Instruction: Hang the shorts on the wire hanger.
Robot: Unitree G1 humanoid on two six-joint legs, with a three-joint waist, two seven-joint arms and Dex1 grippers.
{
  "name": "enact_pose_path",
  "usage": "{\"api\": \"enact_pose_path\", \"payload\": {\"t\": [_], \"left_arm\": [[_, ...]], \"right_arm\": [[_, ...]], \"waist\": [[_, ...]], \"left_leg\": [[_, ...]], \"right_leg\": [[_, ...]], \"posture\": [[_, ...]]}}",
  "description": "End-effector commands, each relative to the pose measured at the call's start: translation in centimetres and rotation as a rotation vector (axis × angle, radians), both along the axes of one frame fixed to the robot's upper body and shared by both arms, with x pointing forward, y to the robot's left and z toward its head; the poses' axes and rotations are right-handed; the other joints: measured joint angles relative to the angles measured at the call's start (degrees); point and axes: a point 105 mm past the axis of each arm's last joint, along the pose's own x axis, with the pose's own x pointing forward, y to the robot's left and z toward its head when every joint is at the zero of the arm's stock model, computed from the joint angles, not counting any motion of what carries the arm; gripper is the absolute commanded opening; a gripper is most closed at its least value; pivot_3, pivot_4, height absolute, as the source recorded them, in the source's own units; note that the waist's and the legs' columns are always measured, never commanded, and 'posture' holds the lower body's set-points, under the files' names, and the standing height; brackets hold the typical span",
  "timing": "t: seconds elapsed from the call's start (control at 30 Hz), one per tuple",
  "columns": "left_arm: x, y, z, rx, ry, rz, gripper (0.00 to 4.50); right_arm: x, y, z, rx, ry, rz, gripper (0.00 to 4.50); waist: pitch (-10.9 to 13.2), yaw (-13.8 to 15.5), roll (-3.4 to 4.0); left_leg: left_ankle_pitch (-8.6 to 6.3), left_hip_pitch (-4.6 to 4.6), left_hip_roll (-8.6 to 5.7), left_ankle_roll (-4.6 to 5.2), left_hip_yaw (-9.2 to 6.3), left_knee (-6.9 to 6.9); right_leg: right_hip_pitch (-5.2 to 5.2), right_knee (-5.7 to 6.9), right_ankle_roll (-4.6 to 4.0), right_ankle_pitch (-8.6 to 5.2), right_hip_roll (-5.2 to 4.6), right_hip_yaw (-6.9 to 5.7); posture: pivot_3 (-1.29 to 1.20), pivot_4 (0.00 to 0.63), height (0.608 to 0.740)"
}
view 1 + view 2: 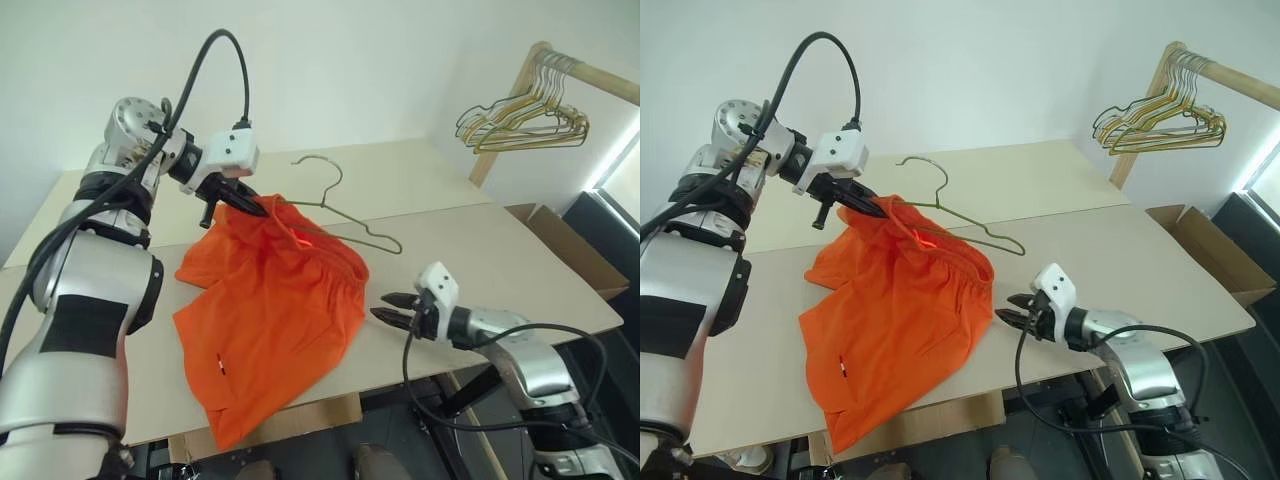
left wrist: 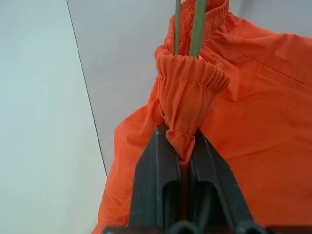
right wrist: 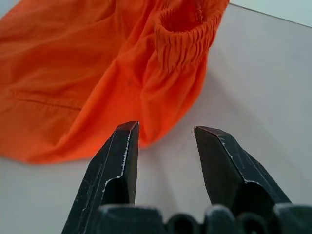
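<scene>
While left fingers [image 1: 240,203] pinch shorts [image 1: 275,320] waistband, wire hanger [image 1: 340,215] threaded inside | right fingers [image 1: 392,306] parted, empty

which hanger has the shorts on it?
The lone hanger over the table, threaded through the orange shorts; the bunch hangs bare on the rack.

Soft, even daylight fills the room, brightest at the window strip on the right, the shorts [image 1: 270,310] casting only faint shadows on the pale table [image 1: 500,260], everything sharp, without glare or blur.
</scene>
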Motion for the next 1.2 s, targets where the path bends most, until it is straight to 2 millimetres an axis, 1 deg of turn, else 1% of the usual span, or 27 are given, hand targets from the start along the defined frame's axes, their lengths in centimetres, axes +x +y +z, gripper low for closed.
{"api": "enact_pose_path", "payload": {"t": [0.03,0.13,0.27,0.4,0.5,0.6,0.63,0.67,0.8,0.9,1.0,1.07,1.2], "left_arm": [[0.0,-0.1,1.5,-0.015,-0.049,-0.015,0.0],[0.0,-0.1,1.5,-0.014,-0.049,-0.013,0.0],[0.0,-0.2,1.4,-0.013,-0.048,-0.014,0.0],[0.0,-0.2,1.4,-0.019,-0.049,-0.016,0.0],[0.0,-0.2,1.4,-0.021,-0.05,-0.015,0.0],[0.0,-0.1,1.4,-0.022,-0.05,-0.012,0.0],[0.0,-0.1,1.4,-0.022,-0.049,-0.01,0.0],[0.0,0.0,1.4,-0.022,-0.05,-0.01,0.0],[0.0,0.0,1.4,-0.019,-0.054,-0.01,0.0],[0.0,0.3,1.6,-0.001,-0.065,-0.012,0.0],[-0.1,0.9,1.6,0.032,-0.079,-0.013,0.0],[-0.2,1.3,1.6,0.057,-0.09,-0.014,0.0],[-0.3,1.9,1.4,0.074,-0.089,-0.007,0.0]], "right_arm": [[1.0,0.9,0.5,0.007,-0.031,-0.007,2.21],[2.0,1.7,0.5,0.033,-0.023,-0.024,2.21],[2.5,2.5,0.6,0.052,-0.011,-0.002,2.21],[3.3,2.6,0.0,0.059,0.05,-0.047,2.21],[3.0,2.8,0.2,0.098,0.065,-0.034,1.62],[3.0,2.9,0.0,0.122,0.095,-0.046,0.61],[3.0,3.0,0.0,0.126,0.1,-0.048,0.18],[3.1,3.0,0.0,0.13,0.102,-0.052,0.04],[3.4,3.0,0.0,0.136,0.108,-0.081,0.04],[4.0,2.2,0.1,0.135,0.105,-0.135,0.04],[4.6,0.7,0.5,0.161,0.113,-0.196,0.04],[4.6,-0.3,1.0,0.173,0.112,-0.21,0.04],[4.7,-1.9,1.1,0.158,0.114,-0.234,0.04]], "waist": [[0.0,0.0,0.0],[0.0,0.0,0.0],[0.0,0.0,0.0],[0.0,-0.1,0.0],[0.0,-0.1,0.0],[0.0,-0.1,0.0],[0.0,-0.1,0.0],[0.0,-0.1,0.01],[0.0,-0.1,0.01],[0.0,-0.2,0.01],[0.0,-0.2,0.01],[0.0,-0.2,0.01],[0.0,-0.2,0.01]], "left_leg": [[0.0,-0.01,0.0,0.0,0.0,0.01],[-0.01,-0.01,0.0,0.01,-0.01,0.01],[0.0,0.0,0.0,0.01,-0.01,0.01],[0.0,-0.01,0.0,0.01,-0.03,0.02],[-0.01,-0.01,0.0,0.01,-0.04,0.0],[-0.01,-0.04,0.0,0.01,-0.05,0.01],[-0.01,-0.04,0.0,0.01,-0.06,0.02],[-0.01,-0.03,0.0,0.01,-0.06,0.02],[-0.01,-0.02,0.0,0.01,-0.07,0.02],[-0.01,-0.03,0.0,0.01,-0.07,0.02],[-0.01,-0.03,0.0,0.01,-0.08,0.02],[-0.01,-0.03,0.0,0.01,-0.09,0.01],[-0.01,-0.05,0.0,0.01,-0.11,0.01]], "right_leg": [[0.0,0.06,0.0,0.0,0.0,0.0],[0.0,0.09,0.0,0.0,0.0,-0.01],[-0.01,0.11,0.0,0.0,0.0,-0.01],[0.0,0.16,0.0,0.0,-0.01,-0.02],[-0.01,0.16,0.0,0.0,0.0,-0.02],[-0.02,0.18,0.01,0.01,-0.01,-0.03],[-0.01,0.18,0.01,0.01,-0.01,-0.03],[-0.01,0.18,0.01,0.01,-0.01,-0.03],[-0.02,0.18,0.01,0.01,-0.01,-0.03],[-0.02,0.18,0.01,0.01,-0.01,-0.03],[-0.02,0.19,0.01,0.01,-0.01,-0.03],[-0.02,0.19,0.01,0.01,-0.01,-0.03],[-0.01,0.18,0.01,0.01,-0.02,-0.05]], "posture": [[-0.08,0.0,0.74],[-0.08,0.0,0.74],[-0.08,0.0,0.74],[-0.08,0.0,0.74],[-0.08,0.0,0.74],[-0.08,0.0,0.74],[-0.08,0.0,0.74],[-0.08,0.0,0.74],[-0.08,0.0,0.74],[-0.08,0.0,0.74],[-0.08,0.0,0.74],[-0.08,0.0,0.74],[-0.08,0.0,0.74]]}}
